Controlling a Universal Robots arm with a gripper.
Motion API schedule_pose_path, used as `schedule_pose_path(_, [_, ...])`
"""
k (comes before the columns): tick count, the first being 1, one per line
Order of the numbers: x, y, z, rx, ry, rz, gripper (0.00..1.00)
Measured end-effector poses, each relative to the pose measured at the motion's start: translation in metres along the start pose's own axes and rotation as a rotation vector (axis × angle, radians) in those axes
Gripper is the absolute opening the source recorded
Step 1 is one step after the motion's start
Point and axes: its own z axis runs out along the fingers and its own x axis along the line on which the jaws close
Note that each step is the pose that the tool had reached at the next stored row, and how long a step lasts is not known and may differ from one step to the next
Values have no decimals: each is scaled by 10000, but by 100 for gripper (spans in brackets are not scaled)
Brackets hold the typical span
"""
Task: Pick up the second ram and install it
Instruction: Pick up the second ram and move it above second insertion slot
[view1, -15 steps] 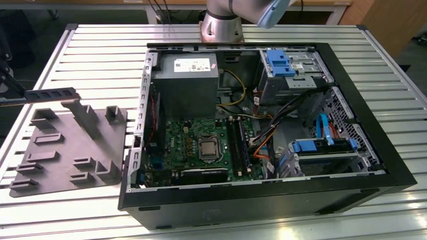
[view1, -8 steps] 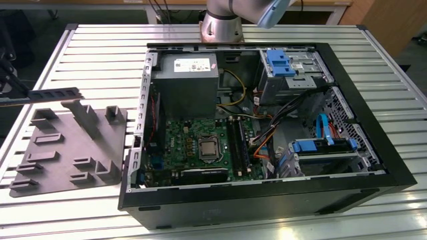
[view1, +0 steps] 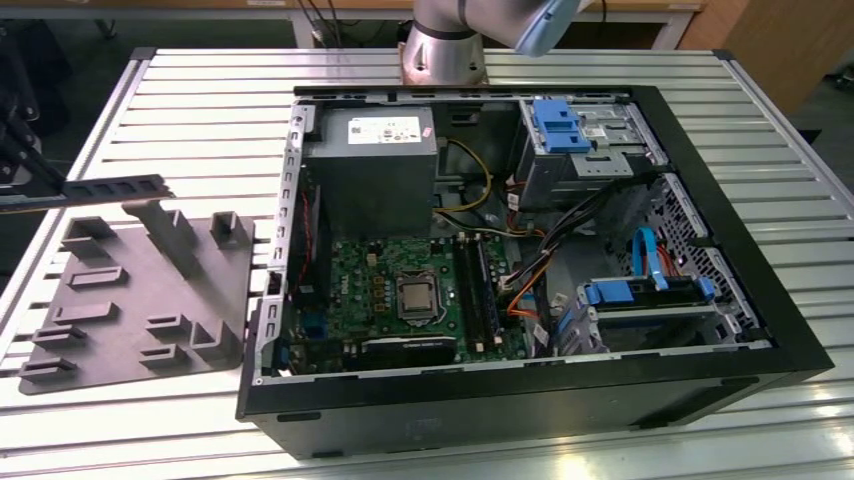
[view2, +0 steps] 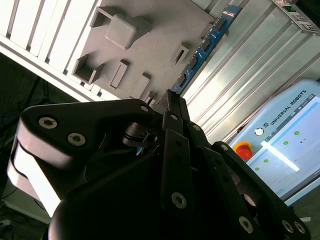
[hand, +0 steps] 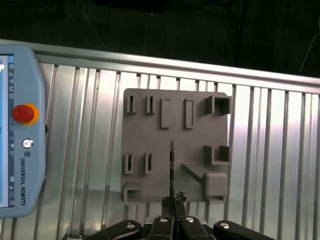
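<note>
Item: second ram (view1: 118, 186), a long, thin, dark flat stick. Status: clamped by one end between the closed fingers of my gripper (hand: 172, 201). Location: held in the air over the pale grey moulded plastic tray (view1: 127, 335), on the slatted metal surface (view1: 200, 90). The open black computer case (view1: 534, 410) stands to the exterior view's right, with a green motherboard (view1: 360, 285) inside.

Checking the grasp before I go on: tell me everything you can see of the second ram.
The second ram is a long, thin, flat stick, a blue-green board with a row of dark chips in the second wrist view, dark grey in the exterior view. One end is pinched between the shut fingers of the gripper; the rest sticks out straight over the grey moulded tray, apparently not touching it.
</note>
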Motion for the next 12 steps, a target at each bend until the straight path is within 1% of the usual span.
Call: schedule_pose_path(12, [5,-81,-4,0,0,0,11])
